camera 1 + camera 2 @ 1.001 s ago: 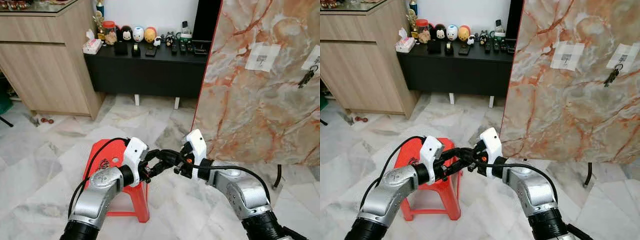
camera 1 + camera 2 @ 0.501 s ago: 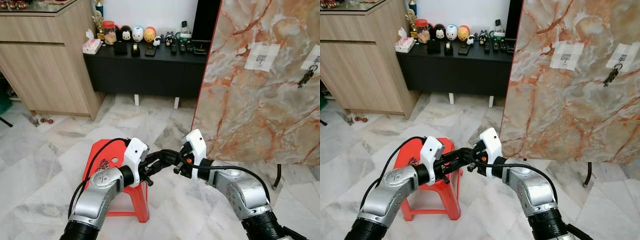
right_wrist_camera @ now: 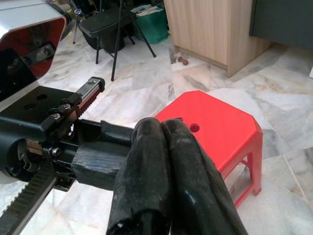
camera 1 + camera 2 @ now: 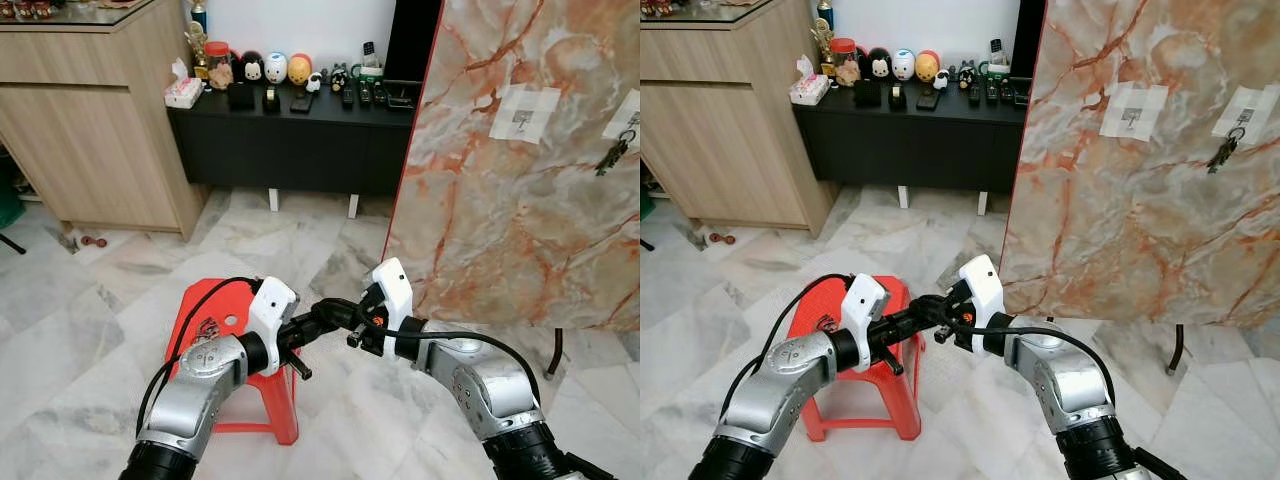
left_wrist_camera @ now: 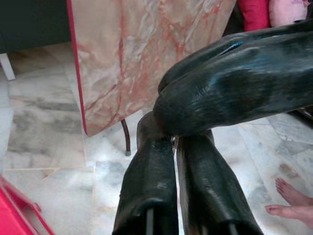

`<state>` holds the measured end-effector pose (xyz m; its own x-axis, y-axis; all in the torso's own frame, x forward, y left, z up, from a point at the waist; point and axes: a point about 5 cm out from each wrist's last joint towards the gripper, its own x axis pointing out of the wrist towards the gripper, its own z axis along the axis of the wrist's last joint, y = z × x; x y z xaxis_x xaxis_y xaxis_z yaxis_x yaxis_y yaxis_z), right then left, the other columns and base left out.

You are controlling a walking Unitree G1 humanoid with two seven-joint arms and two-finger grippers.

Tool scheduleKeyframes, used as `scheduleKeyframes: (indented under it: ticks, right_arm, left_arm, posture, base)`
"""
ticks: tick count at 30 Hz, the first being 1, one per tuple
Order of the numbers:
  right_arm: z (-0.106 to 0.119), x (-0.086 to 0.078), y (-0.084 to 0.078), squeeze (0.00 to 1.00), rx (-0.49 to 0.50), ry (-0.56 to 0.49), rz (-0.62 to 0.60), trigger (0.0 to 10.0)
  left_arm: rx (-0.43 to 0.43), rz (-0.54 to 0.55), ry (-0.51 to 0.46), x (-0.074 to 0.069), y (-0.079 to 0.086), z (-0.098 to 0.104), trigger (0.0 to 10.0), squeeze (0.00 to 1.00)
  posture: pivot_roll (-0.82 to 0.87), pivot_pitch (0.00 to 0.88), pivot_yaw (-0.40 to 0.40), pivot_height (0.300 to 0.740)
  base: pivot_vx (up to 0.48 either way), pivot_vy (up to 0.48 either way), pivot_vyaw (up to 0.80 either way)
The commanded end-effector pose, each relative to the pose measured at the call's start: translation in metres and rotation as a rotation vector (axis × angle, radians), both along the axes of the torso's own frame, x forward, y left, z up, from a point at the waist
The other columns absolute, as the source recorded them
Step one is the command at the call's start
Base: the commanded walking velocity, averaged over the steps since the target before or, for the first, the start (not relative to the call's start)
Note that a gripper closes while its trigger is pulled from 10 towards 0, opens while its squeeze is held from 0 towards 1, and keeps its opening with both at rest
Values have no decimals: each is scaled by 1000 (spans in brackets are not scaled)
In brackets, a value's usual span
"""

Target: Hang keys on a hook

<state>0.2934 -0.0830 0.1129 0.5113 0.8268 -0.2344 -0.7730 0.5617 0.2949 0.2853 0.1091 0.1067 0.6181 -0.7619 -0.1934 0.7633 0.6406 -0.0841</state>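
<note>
1. The left tool (image 4: pixel 322 318) and the right tool (image 4: pixel 340 312) meet tip to tip above the floor, just off the red stool (image 4: pixel 222 310), in front of the marble-patterned board (image 4: pixel 520 170).
2. In the left wrist view the left tool's fingers (image 5: pixel 146 196) are pressed nearly together, with a small glint of metal at the seam between them where the right tool's fingers cross over. This may be a key ring passing between the tools, but it is too small to be sure.
3. In the right wrist view the right tool's fingers (image 3: pixel 146 166) are pressed together, their tips against the left tool's body; I cannot tell if they pinch anything.
4. One bunch of keys (image 4: pixel 614 152) already hangs from a hook on a white patch near the board's upper right edge. A second white patch (image 4: pixel 524 112) sits to its left, its hook (image 4: pixel 522 118) apparently free.
5. Keys are light, hard and slippery, and they swing loosely on their ring. The best hold is likely on the ring or the key heads, leaving the loop open and clear to slip over the free hook.
</note>
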Motion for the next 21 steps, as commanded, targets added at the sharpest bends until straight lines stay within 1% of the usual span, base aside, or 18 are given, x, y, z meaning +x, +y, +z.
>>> scheduleKeyframes:
  ticks: [1, 2, 4, 9, 14, 17, 21]
  right_arm:
    - [5, -2, 0, 529, 11, -25, 13, 10000]
    - [5, -2, 0, 529, 11, -25, 13, 10000]
    - [5, -2, 0, 1000, 12, -25, 15, 10000]
    - [5, -2, -3, 1000, 9, -27, 19, 10000]
    - [6, -2, -11, 1000, 6, -30, 20, 10000]
    - [5, -3, -17, 1000, -5, -31, 15, 10000]
    - [5, -3, -19, 1000, -8, -30, 19, 10000]
  left_arm:
    - [22, 7, 22, -1, 3, -6, 0, 0]
    - [22, 7, 22, -1, 3, -6, 0, 0]
    - [22, 7, 22, -1, 3, -6, 0, 0]
    - [23, 9, 25, -1, 3, -6, 0, 0]
    - [33, 13, 33, -3, 6, -9, 0, 0]
    - [78, 18, 47, -7, 11, -17, 0, 0]
    - [96, 23, 62, -8, 14, -21, 0, 0]
  posture:
    - [54, 42, -57, 740]
    - [54, 42, -57, 740]
    - [52, 41, -58, 740]
    - [54, 44, -59, 740]
    - [53, 45, -58, 740]
    - [50, 47, -57, 740]
    - [51, 51, -54, 740]
  base:
    - [0, 0, 0]
    - [0, 0, 0]
    - [0, 0, 0]
    - [0, 0, 0]
    - [0, 0, 0]
    - [0, 0, 0]
    - [0, 0, 0]
